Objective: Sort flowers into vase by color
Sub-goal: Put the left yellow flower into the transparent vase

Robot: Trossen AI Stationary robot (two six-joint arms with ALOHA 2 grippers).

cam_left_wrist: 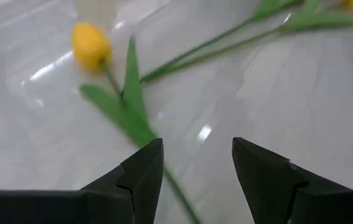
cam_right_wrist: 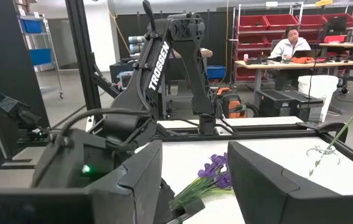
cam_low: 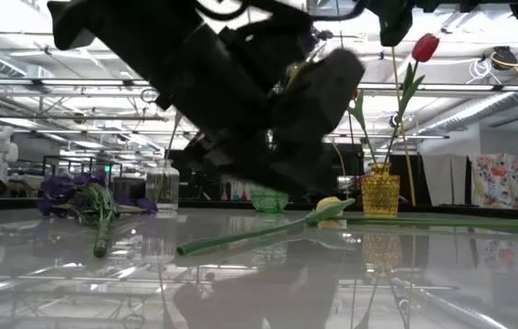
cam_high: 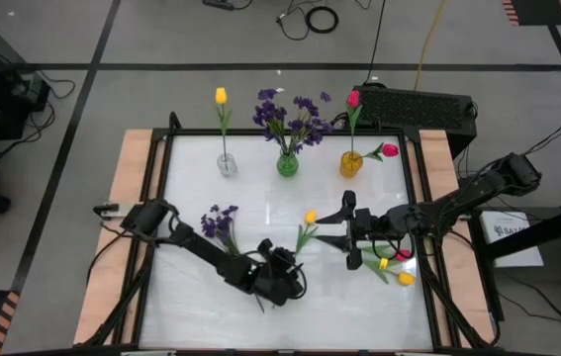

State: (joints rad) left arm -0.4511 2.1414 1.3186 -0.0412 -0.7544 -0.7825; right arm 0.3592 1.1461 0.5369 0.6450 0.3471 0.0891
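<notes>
A loose yellow tulip (cam_high: 309, 218) lies flat on the table at its middle, and its green stem (cam_left_wrist: 176, 190) runs back between the fingers of my left gripper (cam_left_wrist: 198, 165). That gripper (cam_high: 290, 265) is open just above the stem, and I see no touch. My right gripper (cam_high: 345, 232) is open and empty, level above the table right of the tulip, pointing left. A purple bunch (cam_high: 219, 222) lies on the table's left half. A yellow and a pink tulip (cam_high: 397, 267) lie on the right.
Three vases stand along the far edge: a clear one (cam_high: 226, 164) with a yellow tulip, a green one (cam_high: 287, 164) with purple blossoms, and an amber one (cam_high: 350, 163) with pink-red tulips. A person (cam_right_wrist: 291, 42) sits far behind the table.
</notes>
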